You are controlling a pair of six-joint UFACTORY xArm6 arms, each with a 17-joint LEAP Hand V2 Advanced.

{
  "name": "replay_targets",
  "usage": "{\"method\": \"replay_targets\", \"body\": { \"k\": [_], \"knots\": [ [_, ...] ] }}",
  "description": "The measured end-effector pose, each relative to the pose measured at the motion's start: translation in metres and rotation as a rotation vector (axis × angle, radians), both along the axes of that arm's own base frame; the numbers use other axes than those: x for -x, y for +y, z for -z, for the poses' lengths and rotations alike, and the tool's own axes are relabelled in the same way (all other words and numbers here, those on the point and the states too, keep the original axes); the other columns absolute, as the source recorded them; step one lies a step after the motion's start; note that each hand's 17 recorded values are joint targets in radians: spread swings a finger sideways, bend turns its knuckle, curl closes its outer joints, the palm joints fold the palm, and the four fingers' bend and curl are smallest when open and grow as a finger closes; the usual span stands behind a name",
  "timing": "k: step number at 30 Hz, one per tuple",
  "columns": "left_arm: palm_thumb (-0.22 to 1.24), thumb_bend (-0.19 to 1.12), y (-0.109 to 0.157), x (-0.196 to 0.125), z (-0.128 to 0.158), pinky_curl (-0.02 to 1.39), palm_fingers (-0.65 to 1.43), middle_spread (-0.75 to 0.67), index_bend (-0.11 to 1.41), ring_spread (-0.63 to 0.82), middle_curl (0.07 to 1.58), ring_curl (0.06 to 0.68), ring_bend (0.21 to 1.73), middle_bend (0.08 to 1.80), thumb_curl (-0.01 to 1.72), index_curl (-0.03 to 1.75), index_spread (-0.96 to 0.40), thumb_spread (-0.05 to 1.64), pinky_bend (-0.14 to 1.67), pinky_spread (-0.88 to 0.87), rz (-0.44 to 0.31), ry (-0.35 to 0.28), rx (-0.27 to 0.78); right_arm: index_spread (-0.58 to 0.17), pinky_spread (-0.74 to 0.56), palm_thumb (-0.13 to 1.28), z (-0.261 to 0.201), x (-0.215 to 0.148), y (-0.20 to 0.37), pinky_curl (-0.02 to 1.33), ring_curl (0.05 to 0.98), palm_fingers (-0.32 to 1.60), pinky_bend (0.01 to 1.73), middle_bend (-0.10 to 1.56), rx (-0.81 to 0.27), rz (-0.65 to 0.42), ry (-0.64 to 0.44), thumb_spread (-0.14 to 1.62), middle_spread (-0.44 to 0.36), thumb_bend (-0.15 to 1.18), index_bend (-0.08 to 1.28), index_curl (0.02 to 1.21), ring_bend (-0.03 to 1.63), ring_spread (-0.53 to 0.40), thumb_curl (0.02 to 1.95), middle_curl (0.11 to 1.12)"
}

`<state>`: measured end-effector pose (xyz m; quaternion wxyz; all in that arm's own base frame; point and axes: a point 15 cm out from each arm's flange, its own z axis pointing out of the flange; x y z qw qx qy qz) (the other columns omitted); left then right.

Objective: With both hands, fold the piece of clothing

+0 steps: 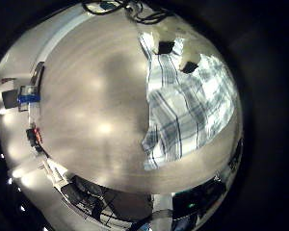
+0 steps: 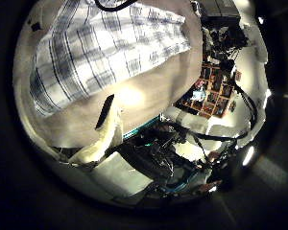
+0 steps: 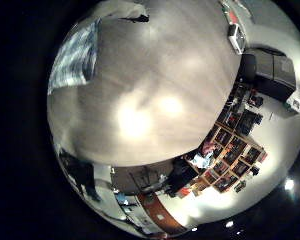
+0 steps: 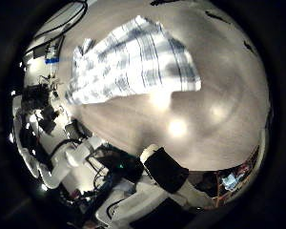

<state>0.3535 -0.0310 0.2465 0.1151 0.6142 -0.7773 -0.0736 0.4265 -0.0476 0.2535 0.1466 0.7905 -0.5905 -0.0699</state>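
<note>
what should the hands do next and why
Probably lower both hands to the plaid garment and take hold of an edge. It lies spread flat on the table, apparently unfolded, and every palm view shows it at a distance, with nothing gripped.

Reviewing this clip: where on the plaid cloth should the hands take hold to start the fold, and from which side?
Probably at the corners of one edge of the plaid cloth, one hand per corner. It lies spread flat on the table, so fingers would likely need to come down from above and pinch the edge up. No hand touches it yet.
</note>
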Motion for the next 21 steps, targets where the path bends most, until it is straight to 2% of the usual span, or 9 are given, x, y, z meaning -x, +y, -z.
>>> {"method": "replay_targets", "body": {
  "k": [4,8,15,19,21],
  "knots": [
    [0.47,-0.02,0.001,0.014,0.023,0.50,0.11,0.21,0.17,0.26,0.43,0.263,0.72,0.19,0.33,0.46,0.00,1.13,0.32,0.33,-0.014,0.022,0.007,-0.420,0.30,0.50,0.020,0.005,0.006,0.25,0.266,0.06,0.58,0.32,0.001,-0.022,0.024,1.20,-0.170,-0.02,0.18,0.39,0.53,-0.012,0.34,0.38],
    [0.47,-0.02,-0.005,0.021,0.034,0.48,0.12,0.20,0.17,0.26,0.41,0.257,0.71,0.19,0.32,0.44,0.00,1.13,0.32,0.33,-0.025,0.039,0.030,-0.417,0.31,0.51,0.039,-0.001,0.011,0.25,0.257,0.09,0.55,0.29,-0.001,-0.040,0.024,1.16,-0.170,-0.02,0.17,0.37,0.50,-0.011,0.34,0.37],
    [0.47,-0.02,-0.004,0.022,0.032,0.46,0.13,0.20,0.18,0.28,0.39,0.248,0.69,0.19,0.32,0.42,0.00,1.13,0.31,0.33,-0.027,0.037,0.031,-0.402,0.31,0.53,0.074,-0.005,0.033,0.24,0.252,0.13,0.49,0.26,0.014,-0.083,0.076,1.12,-0.152,-0.02,0.17,0.35,0.47,-0.014,0.34,0.36],
    [0.47,-0.02,-0.004,0.020,0.029,0.45,0.14,0.20,0.18,0.28,0.38,0.246,0.69,0.18,0.32,0.41,0.00,1.13,0.31,0.33,-0.026,0.030,0.030,-0.387,0.29,0.55,0.087,-0.007,0.032,0.23,0.252,0.26,0.46,0.27,0.034,-0.072,0.096,1.10,-0.137,-0.02,0.19,0.34,0.51,-0.062,0.35,0.37],
    [0.47,-0.02,-0.004,0.018,0.027,0.44,0.15,0.19,0.17,0.28,0.37,0.245,0.69,0.19,0.32,0.40,0.00,1.13,0.31,0.33,-0.026,0.025,0.030,-0.378,0.25,0.57,0.088,-0.007,0.030,0.22,0.262,0.38,0.44,0.30,0.049,-0.076,0.100,1.10,-0.148,-0.01,0.20,0.35,0.56,-0.111,0.35,0.38]
  ]
}}
